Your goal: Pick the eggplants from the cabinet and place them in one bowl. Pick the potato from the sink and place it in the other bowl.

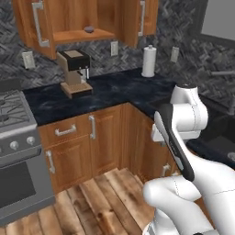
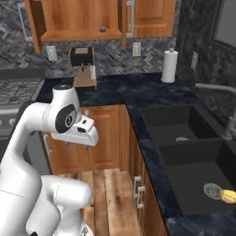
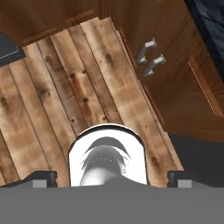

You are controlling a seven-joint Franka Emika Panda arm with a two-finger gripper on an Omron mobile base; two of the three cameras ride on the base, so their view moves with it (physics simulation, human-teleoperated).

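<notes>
so my arm (image 2: 41,138) is folded up over the plank floor (image 3: 65,87), hand pointing down at it. in the hand view my fingertips (image 3: 43,177) barely poke up at the bottom edge, far apart at the left and right, so i'd say they're spread with nothing between them, though most of each finger is cut off.

the cabinet (image 1: 69,20) hangs open at the top of both base views, top cropped off. one eggplant (image 1: 89,29) sits on its shelf near the front edge, just a small dark blob, hard to make out; if there's another one i can't tell.

the sink (image 2: 193,152) fills the right side of the right base view, set into the black counter (image 2: 133,92). in the left base view my arm hides most of it. the potato (image 2: 228,196) lies in the near basin at the right edge, just beside the drain (image 2: 212,190), partly cut off by the frame.

coffee machine (image 1: 75,72) and paper towel roll (image 1: 148,61) stand toward the counter's back edge.
</notes>
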